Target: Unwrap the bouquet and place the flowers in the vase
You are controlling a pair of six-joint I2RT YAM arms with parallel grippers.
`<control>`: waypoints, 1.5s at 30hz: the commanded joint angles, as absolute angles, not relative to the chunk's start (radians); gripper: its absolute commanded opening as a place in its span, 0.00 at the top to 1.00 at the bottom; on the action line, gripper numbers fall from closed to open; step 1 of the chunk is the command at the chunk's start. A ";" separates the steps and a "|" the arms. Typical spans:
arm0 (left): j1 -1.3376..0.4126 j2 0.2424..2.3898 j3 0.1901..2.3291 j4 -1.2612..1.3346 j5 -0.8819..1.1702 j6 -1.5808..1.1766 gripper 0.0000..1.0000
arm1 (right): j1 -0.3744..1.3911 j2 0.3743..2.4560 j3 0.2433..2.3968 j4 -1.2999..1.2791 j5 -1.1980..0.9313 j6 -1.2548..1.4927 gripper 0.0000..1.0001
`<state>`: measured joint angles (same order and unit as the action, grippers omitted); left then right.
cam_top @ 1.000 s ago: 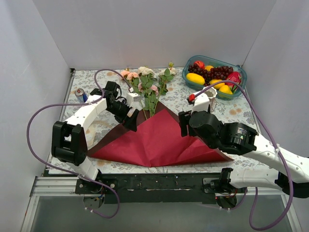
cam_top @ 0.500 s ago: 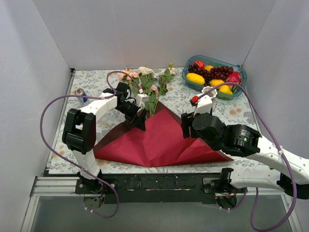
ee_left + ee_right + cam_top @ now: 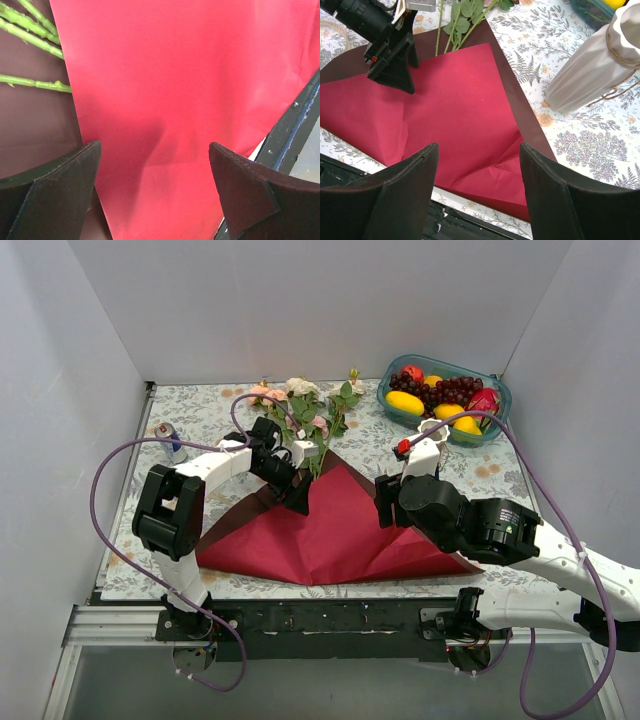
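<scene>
The bouquet is still wrapped: its dark red paper [image 3: 335, 530] lies folded over the lower ends of the stems. The flowers [image 3: 305, 412], pink and cream roses with green leaves, lie at the paper's top corner, their stems [image 3: 35, 84] on the dark lining. My left gripper [image 3: 297, 500] hovers open over the paper just left of the stems, nothing between its fingers [image 3: 60, 185]. My right gripper [image 3: 479, 146] stands open above the paper's right half, holding nothing. The white ribbed vase [image 3: 585, 75] stands upright just right of the paper, half hidden behind my right arm in the top view.
A teal bowl [image 3: 500, 395] of fruit sits at the back right, behind the vase. A small can [image 3: 168, 438] stands at the left edge of the table. The dark front rail [image 3: 295, 135] runs below the paper.
My left gripper has moved right along the paper's upper left edge toward the stems, and its jaws have narrowed a little. The right arm has barely moved.
</scene>
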<state>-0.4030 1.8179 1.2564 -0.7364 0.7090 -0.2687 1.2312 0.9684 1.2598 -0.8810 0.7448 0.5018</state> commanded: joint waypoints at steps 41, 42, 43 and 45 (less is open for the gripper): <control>-0.408 1.884 1.258 -0.655 0.709 -0.245 0.21 | 1.266 0.928 1.256 -0.882 0.747 0.540 0.30; -0.407 1.884 1.262 -0.663 0.713 -0.239 0.26 | 1.267 0.928 1.256 -0.884 0.749 0.543 0.30; -0.407 1.885 1.272 -0.670 0.724 -0.235 0.33 | 1.269 0.930 1.255 -0.882 0.747 0.545 0.30; -0.408 1.879 1.279 -0.693 0.732 -0.227 0.54 | 1.269 0.930 1.252 -0.882 0.749 0.545 0.30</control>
